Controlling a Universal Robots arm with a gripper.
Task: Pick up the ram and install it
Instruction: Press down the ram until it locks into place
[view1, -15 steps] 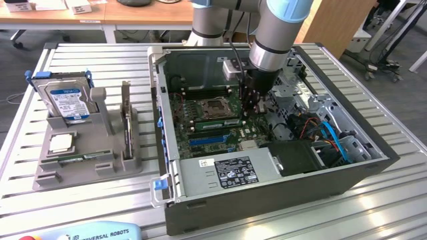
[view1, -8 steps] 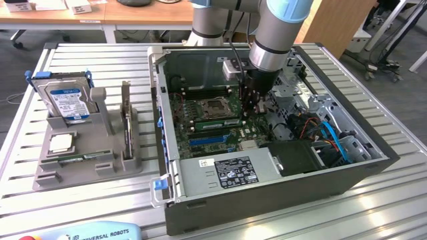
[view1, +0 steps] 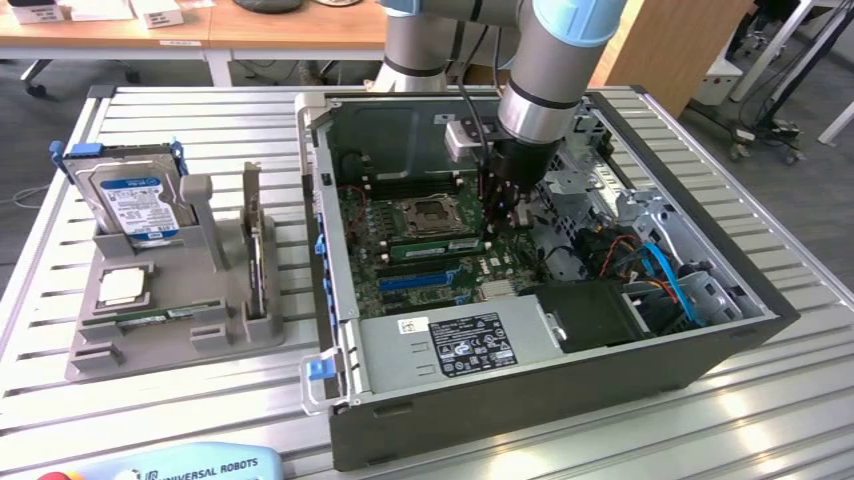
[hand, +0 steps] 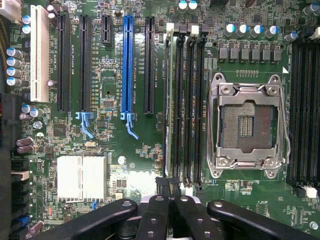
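The install step looks to be in hand: the tool (hand: 170, 207) is closed tight just above the ram (hand: 171, 100), which stands edge-up in the memory slot beside the processor socket (hand: 247, 125) inside the computer case (view1: 534, 400), seemingly seated or being pressed.

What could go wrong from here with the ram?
The ram sits edge-on along a slot, with the shut gripper at one end; pushing there might tilt it or leave the far end unseated. The arm hangs deep in the case, close to cables; a sideways move might snag them.
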